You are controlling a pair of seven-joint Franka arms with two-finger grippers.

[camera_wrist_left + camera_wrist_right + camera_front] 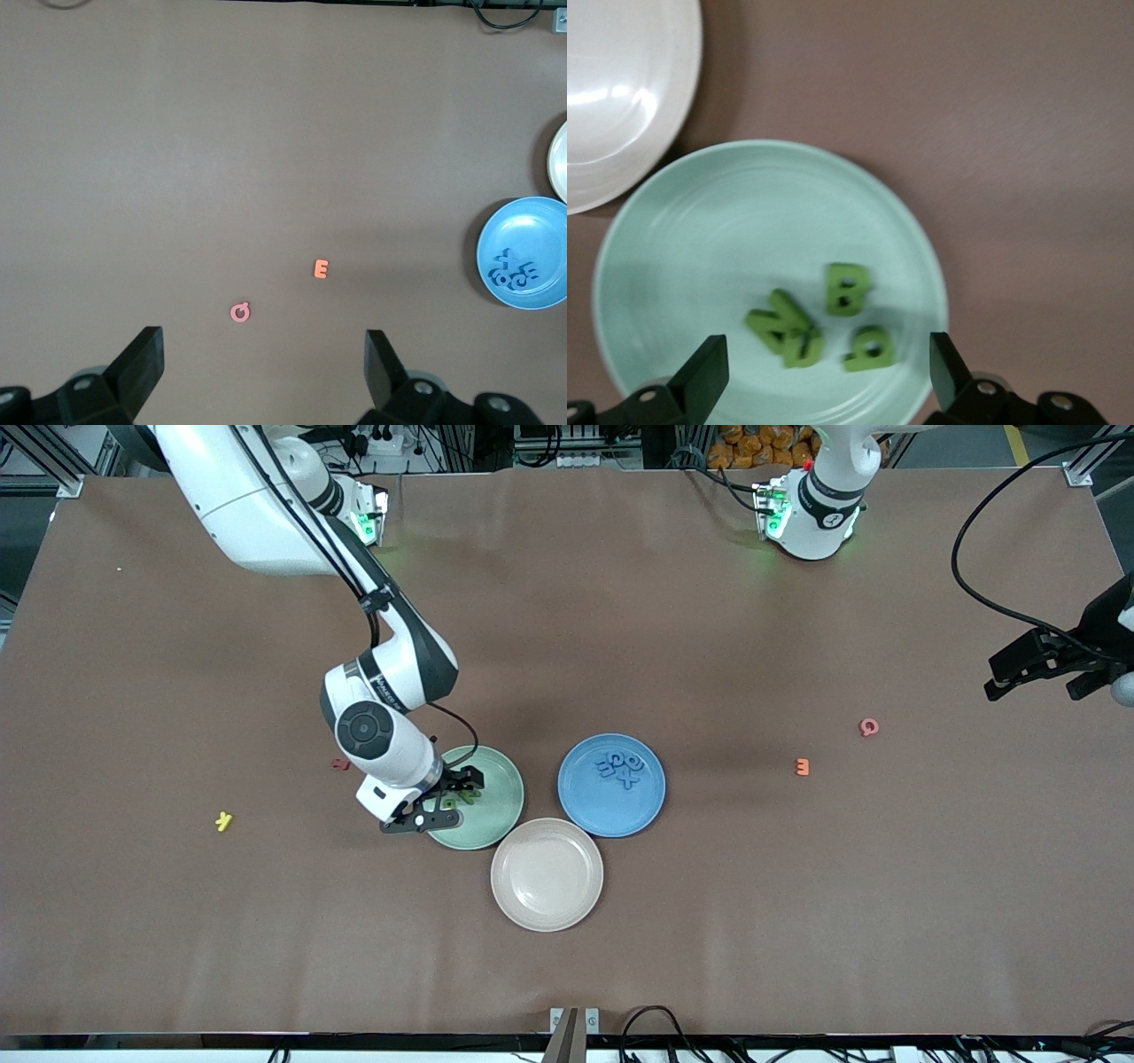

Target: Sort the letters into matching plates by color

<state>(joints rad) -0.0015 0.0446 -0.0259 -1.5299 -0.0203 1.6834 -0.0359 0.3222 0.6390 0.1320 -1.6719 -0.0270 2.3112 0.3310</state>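
The right hand [452,802] hangs over the green plate [496,815] left of the frame's middle, fingers apart and holding nothing; green letters [824,323] lie flat in a clump in that plate; the blue plate [642,806] at the middle holds blue letters [617,767]; a white plate [547,874] sits just below both; the left hand [1041,669] waits at the right edge, fingers apart, empty; an orange E [803,766] and pink Q [869,727] lie on the bench [797,921] at the right; a yellow letter [224,821] and red letter [339,763] at the left.
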